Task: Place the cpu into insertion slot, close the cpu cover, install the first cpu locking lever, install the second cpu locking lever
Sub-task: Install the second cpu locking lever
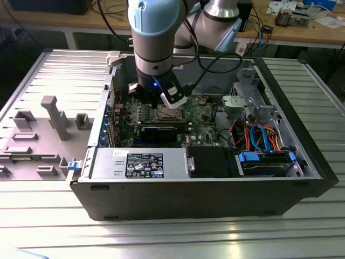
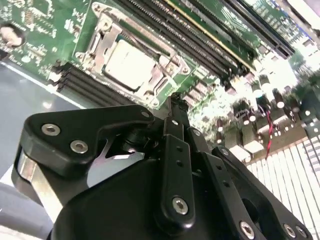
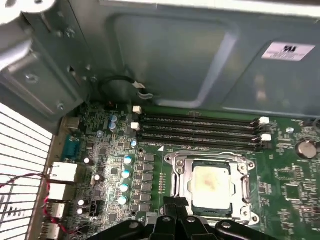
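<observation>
Pincer (image 2: 176, 107) hangs just above the green motherboard (image 3: 295, 180), at the edge of the insertion slot (image 3: 212, 185). In the second wrist view its black fingers (image 2: 175, 125) meet at a narrow tip with nothing between them: clenched, empty. In the first wrist view the same tip (image 3: 175, 207) sits at the socket's near edge, apart from the chip.

The cpu (image 2: 129, 64) lies flat in the insertion slot, its silver-grey top exposed; in the first wrist view a faint yellowish stain shows on the lid (image 3: 210, 181). The cpu cover (image 2: 147, 45) lies down as a shiny steel frame around the chip, with the chip visible through its window. Whether the locking levers are latched cannot be judged.

Four long black memory slots (image 3: 200, 131) run alongside the socket, between it and the grey case wall (image 3: 200, 55).

In the exterior view the arm (image 1: 156, 43) reaches down into the open computer case (image 1: 194, 199), which rests on a ribbed metal worktop (image 1: 172, 237). The socket (image 1: 164, 114) lies just below the wrist. A black graphics card (image 1: 161, 131) sits just beside it. The power supply (image 1: 140, 163) occupies the near edge, and orange and blue cables (image 1: 259, 137) are bundled toward the exterior view's right. A grey plastic fixture (image 1: 54, 116) stands on the worktop at the exterior view's left.
</observation>
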You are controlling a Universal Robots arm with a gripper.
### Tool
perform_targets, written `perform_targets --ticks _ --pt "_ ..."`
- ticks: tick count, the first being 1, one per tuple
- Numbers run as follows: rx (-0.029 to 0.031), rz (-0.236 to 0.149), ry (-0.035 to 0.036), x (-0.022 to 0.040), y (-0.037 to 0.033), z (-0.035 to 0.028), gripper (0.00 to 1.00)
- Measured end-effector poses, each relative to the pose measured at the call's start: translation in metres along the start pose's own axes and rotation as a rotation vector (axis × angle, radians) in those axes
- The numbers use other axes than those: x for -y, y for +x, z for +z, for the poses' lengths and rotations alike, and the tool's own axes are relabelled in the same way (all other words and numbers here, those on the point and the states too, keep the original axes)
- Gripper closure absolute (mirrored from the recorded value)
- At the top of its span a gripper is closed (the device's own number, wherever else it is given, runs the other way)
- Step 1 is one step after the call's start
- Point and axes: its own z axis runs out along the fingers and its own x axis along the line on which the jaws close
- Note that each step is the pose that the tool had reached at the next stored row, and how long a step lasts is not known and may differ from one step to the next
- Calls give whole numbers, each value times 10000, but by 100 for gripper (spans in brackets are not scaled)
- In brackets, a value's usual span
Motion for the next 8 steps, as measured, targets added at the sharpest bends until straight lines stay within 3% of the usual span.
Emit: perform_targets --ticks 2,3,4,5,7,8 --pt "-1 0 3 -37 -5 -112 89" --pt "-5 0 70 -43 -5 -127 89" --pt "-18 -2 204 -43 -5 -130 89" --pt "-44 -6 498 -43 -5 -130 89" --pt "-73 -10 815 -43 -5 -130 89" --pt "-109 -15 1223 -42 -5 -131 89"
